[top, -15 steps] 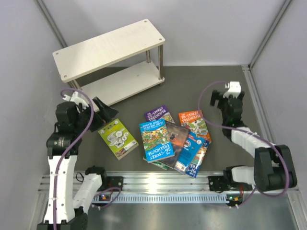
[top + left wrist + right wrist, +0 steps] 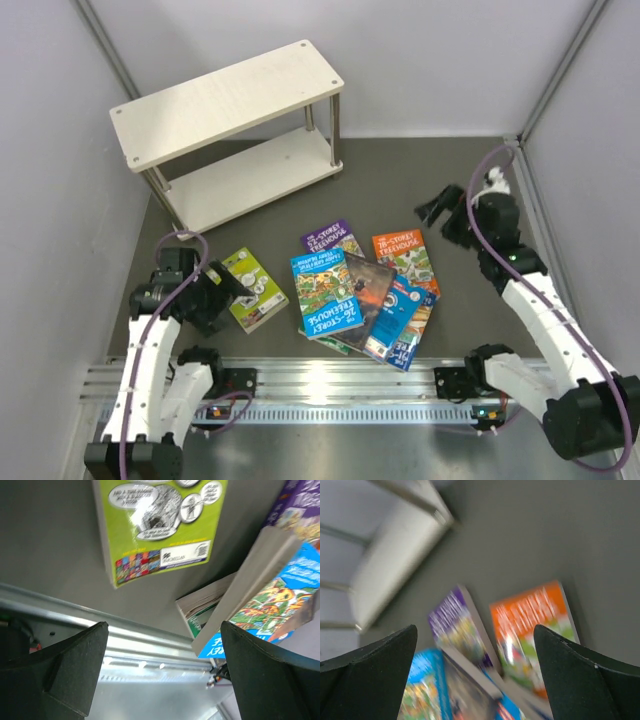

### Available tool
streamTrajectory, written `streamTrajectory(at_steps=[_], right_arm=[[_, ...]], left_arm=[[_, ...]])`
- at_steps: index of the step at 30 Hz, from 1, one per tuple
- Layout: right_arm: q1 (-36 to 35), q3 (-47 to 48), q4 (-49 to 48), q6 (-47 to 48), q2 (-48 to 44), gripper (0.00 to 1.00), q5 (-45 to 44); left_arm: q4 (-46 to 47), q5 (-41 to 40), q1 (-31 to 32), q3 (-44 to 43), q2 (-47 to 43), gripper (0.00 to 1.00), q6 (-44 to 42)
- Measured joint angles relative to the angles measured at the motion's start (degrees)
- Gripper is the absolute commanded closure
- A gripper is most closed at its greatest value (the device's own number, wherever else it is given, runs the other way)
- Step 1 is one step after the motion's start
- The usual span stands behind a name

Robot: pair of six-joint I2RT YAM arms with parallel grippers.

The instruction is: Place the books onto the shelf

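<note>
Lime-green book (image 2: 160, 525) lies just ahead of L jaws (wide apart); R jaws apart too.

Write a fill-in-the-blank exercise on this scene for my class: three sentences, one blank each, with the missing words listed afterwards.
1. The shelf has ____ wooden boards, and no books stand on either.
2. The book lying apart from the pile has a ____ cover.
3. The left gripper and the right gripper both have their jaws ____.

Missing words: two; lime-green; open.
</note>
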State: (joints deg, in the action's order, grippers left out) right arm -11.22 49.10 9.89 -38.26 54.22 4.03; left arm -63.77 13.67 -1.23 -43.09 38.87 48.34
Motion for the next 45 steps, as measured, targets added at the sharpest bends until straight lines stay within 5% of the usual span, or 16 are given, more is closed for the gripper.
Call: streamTrajectory(at_steps=[5,14,22,26,39,45], right_arm=[[-0.35,-8.66,17.81,-3.13,1.2,0.0,8.07],[-7.65,-8.15,21.33,-2.69,-1.36,0.0,15.91],[-9.55,-3.13,21.62,-1.44,2.47,0.0,16.81],[-10.05,-0.42,21.92,-0.42,4.42,0.0,16.83],[-10.16,0.81,25.24,1.22,2.71,0.0,15.63],[-10.16,0.81,26.67,1.97,1.11,0.0,14.62]], left_arm=[[-1.99,1.88,0.0,-0.85,3.56,0.01,-1.16],[4.9,11.52,0.83,2.21,0.9,0.01,-0.33],[11.91,0.46,26.58,-5.7,20.24,0.01,2.82],[17.38,-6.16,33.7,-9.81,28.79,0.01,2.84],[30.84,-11.43,35.3,-3.43,34.82,0.02,2.91],[39.89,-10.43,35.39,-0.31,36.72,0.15,4.13]])
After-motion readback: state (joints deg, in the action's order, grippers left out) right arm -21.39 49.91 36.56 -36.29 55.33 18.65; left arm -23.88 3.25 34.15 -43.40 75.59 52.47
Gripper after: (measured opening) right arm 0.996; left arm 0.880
